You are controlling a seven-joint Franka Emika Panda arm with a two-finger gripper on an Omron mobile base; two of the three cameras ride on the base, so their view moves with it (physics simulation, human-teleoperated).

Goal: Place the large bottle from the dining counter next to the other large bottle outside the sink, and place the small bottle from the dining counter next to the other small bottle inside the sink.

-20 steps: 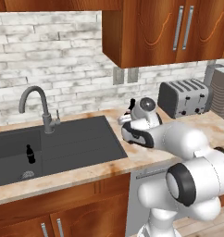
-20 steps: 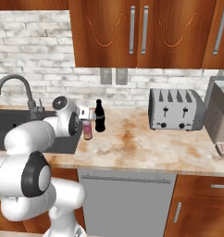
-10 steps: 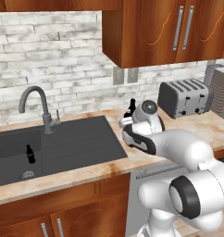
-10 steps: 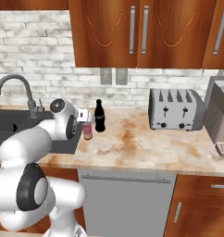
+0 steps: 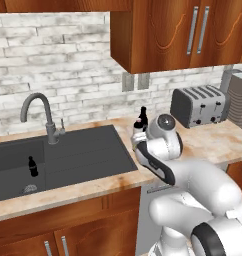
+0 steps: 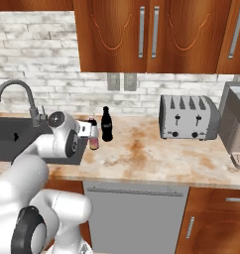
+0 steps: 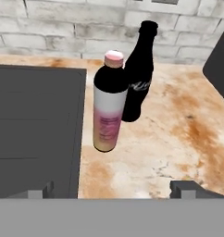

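Kitchen counter point(image 6: 156, 158) right of sink point(image 5: 68, 160): large bottle point(image 7: 109, 104) upright just beside other large bottle point(image 7: 138, 74).
Gripper point(image 7: 114, 190) spread wide, holding nothing, near large bottle; a small bottle point(image 5: 32, 166) stands inside sink.

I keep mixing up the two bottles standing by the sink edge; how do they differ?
The large bottle is pale, pink over yellowish, with dark shoulders and a pink cap; the other large bottle is black all over. The large bottle has a short neck, the other large bottle a long, narrow one. Both stand upright, close together, on the counter.
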